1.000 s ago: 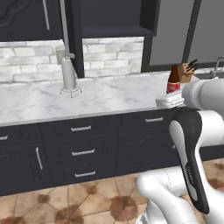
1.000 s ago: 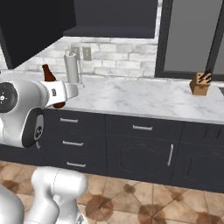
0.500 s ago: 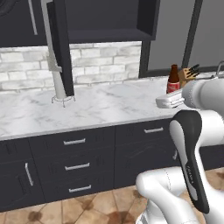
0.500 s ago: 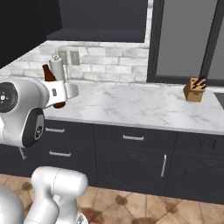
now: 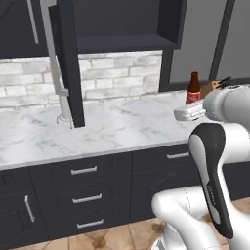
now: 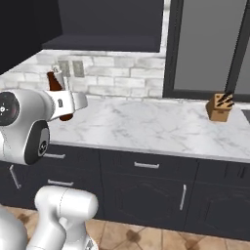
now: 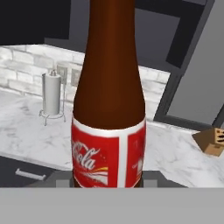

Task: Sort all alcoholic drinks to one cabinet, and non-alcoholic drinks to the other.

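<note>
A small dark brown bottle (image 5: 194, 88) with a red label stands upright in my gripper (image 5: 193, 104), which is shut on its lower body above the right part of the counter. In the hand view the same bottle (image 7: 109, 109) rises close up through the middle. From the right base view its neck (image 6: 53, 82) shows behind my white hand. An upper cabinet (image 5: 122, 43) hangs open above the counter, its dark shelf bare and its door (image 5: 68, 63) swung out towards me. That cabinet's shelf (image 6: 102, 44) is higher than the bottle and farther back.
A marble counter (image 5: 112, 127) runs over dark drawers with silver handles (image 5: 84, 171). A paper towel holder (image 7: 52, 94) stands by the brick wall, partly behind the open door. A wooden knife block (image 6: 219, 106) sits on the counter's right, beside a tall dark panel (image 6: 205, 49).
The whole picture has shifted in both base views, so the camera has moved with the base; the open cabinet and its door now loom closer. The bottle stays in my shut gripper.
</note>
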